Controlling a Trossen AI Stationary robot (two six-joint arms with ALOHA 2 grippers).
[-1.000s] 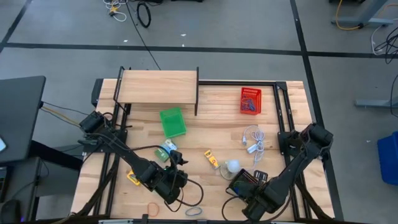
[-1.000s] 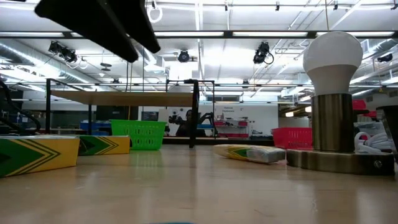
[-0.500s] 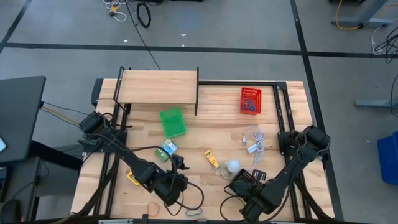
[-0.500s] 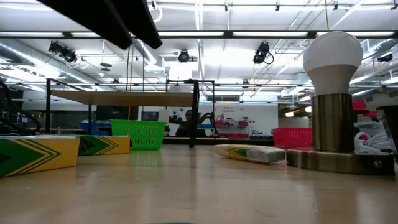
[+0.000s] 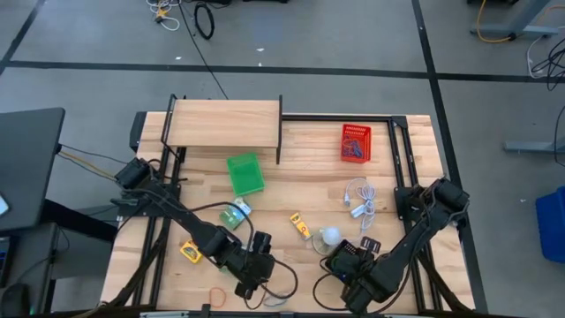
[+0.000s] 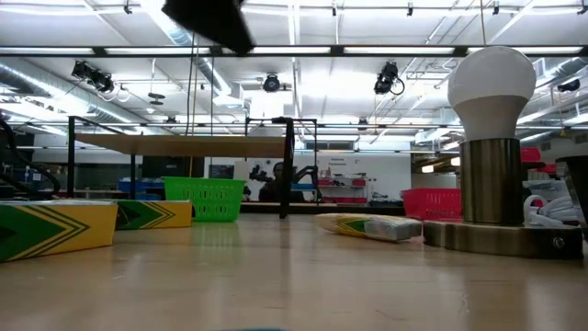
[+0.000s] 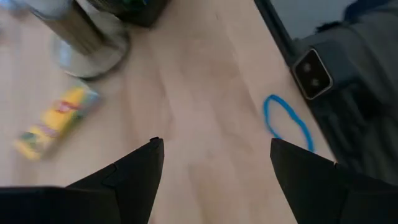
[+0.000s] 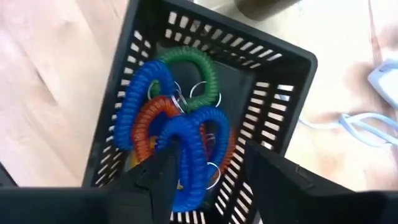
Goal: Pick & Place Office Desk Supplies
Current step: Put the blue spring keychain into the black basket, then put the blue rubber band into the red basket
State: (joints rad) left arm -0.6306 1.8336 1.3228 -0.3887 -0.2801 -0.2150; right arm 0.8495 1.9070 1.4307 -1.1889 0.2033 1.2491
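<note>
We've got the left gripper (image 7: 214, 180) wide open and empty, with the blue loop (image 7: 286, 122) lying just ahead, off toward one finger, near the table's (image 7: 205, 81) front edge.

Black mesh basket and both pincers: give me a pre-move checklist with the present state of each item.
1. Right pincer open above the black mesh basket: ok.
2. Blue, orange and green coiled loops lying inside that basket: ok.
3. Blue coiled loop fully free of the right fingers: cannot tell.
4. Left pincer open and empty: ok.
5. Thin blue loop on the bare wooden table, ahead of the left pincer: ok.
6. Yellow printed packet apart from the blue loop: ok.
</note>
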